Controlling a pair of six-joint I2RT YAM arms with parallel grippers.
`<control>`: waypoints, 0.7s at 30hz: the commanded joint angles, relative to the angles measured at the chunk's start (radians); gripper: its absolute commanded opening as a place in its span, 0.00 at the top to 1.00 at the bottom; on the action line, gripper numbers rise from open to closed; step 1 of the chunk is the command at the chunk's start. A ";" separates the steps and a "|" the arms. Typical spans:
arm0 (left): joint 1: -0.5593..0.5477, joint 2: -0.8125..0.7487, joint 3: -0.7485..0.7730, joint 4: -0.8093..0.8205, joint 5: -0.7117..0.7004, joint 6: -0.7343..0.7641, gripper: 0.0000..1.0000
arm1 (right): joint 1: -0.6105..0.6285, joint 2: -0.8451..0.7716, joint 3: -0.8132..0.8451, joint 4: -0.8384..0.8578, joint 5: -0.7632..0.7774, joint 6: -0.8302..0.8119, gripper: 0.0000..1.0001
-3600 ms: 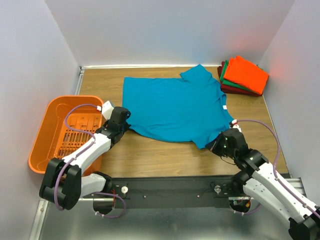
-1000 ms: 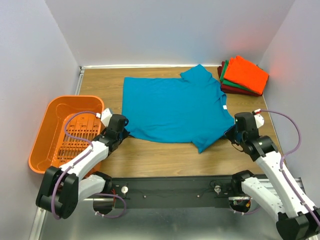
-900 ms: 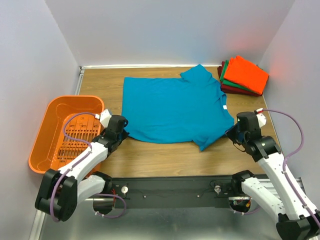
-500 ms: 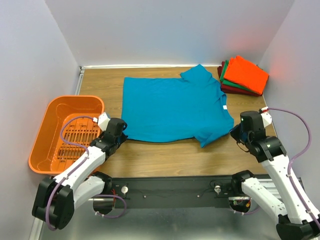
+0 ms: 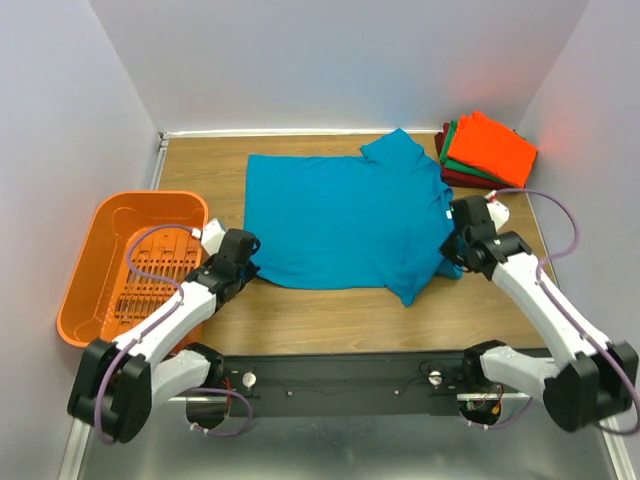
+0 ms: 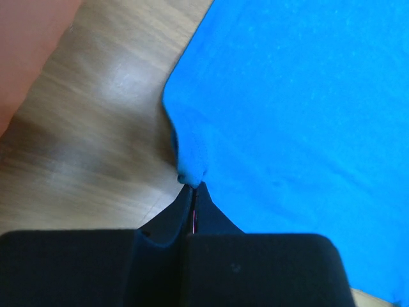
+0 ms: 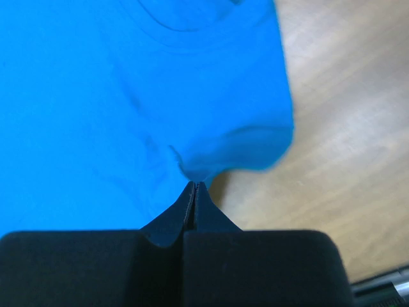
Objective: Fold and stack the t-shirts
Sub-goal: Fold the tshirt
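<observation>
Orange basket (image 5: 88, 270) at left, teal t-shirt (image 5: 340, 220) on table (image 5: 320, 310)

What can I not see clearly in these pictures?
- Top view: lower shirts of the folded stack, covered by the orange one.
- Both wrist views: most of the blue t-shirt, cut off by the edges.
- Left wrist view: the basket, only a blurred orange corner.
</observation>
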 commanded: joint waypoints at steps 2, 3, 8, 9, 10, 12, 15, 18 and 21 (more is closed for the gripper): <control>-0.004 0.121 0.093 0.037 -0.041 0.024 1.00 | -0.006 0.165 0.087 0.136 -0.017 -0.065 0.99; -0.004 0.141 0.104 0.044 -0.042 0.029 1.00 | -0.006 0.196 0.098 0.151 -0.017 -0.075 0.99; -0.004 0.249 0.183 0.085 -0.057 0.049 1.00 | -0.006 0.365 0.187 0.215 -0.026 -0.145 0.99; -0.002 0.261 0.209 0.087 -0.062 0.052 1.00 | -0.006 0.416 0.221 0.223 -0.027 -0.150 0.99; -0.002 0.275 0.222 0.085 -0.067 0.055 1.00 | -0.006 0.443 0.238 0.225 -0.023 -0.162 0.99; 0.004 0.306 0.255 0.083 -0.083 0.066 1.00 | -0.007 0.483 0.281 0.238 -0.023 -0.170 0.99; 0.019 0.341 0.289 0.093 -0.087 0.078 1.00 | -0.007 0.552 0.321 0.248 -0.008 -0.187 0.99; 0.053 0.376 0.308 0.108 -0.077 0.090 1.00 | -0.013 0.600 0.371 0.252 -0.006 -0.205 0.99; 0.082 0.407 0.329 0.123 -0.071 0.101 1.00 | -0.027 0.635 0.419 0.254 -0.012 -0.222 0.99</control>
